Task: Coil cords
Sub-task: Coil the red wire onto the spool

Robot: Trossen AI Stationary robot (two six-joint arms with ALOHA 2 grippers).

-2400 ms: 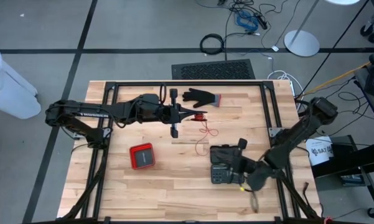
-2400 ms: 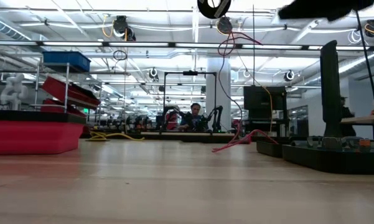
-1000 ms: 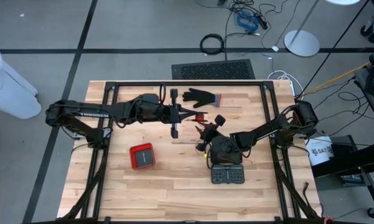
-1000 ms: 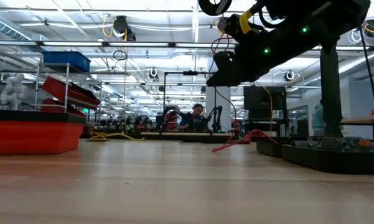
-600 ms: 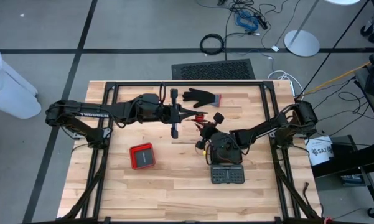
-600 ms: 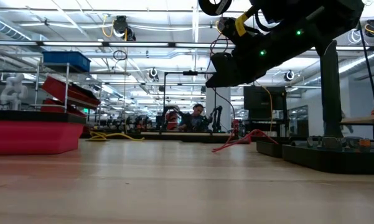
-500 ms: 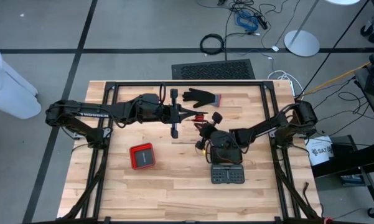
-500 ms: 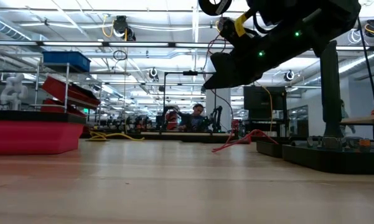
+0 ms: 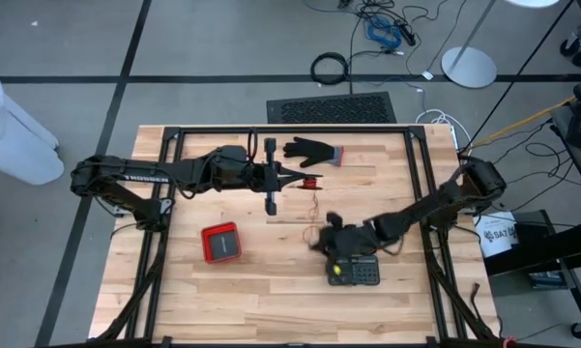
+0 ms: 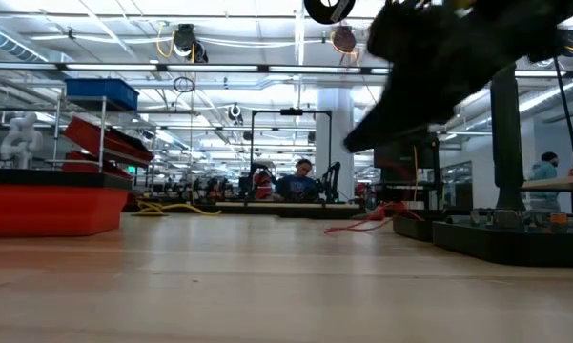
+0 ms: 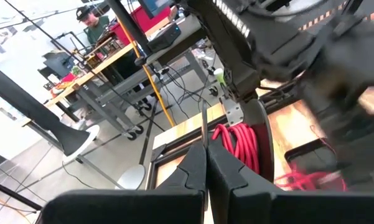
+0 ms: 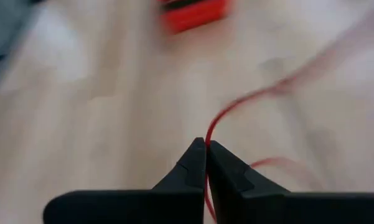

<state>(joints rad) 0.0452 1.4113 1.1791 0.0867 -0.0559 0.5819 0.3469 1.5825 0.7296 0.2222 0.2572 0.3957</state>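
From above, the left gripper (image 9: pixel 292 181) reaches over the table's (image 9: pixel 271 290) middle, fingers pressed together on the small red cord coil (image 9: pixel 309 181) at its tip. The right gripper (image 9: pixel 319 239) sits below it beside the black tray (image 9: pixel 356 272), with a thin red strand (image 9: pixel 316 208) running between them. One red box (image 9: pixel 221 242), one glove (image 9: pixel 311 151).

The left wrist view shows one red coil (image 11: pixel 239 143) just past the shut fingers (image 11: pixel 193 171).

The right wrist view shows its fingers (image 12: pixel 193 167) pinching one red cord (image 12: pixel 227 115).
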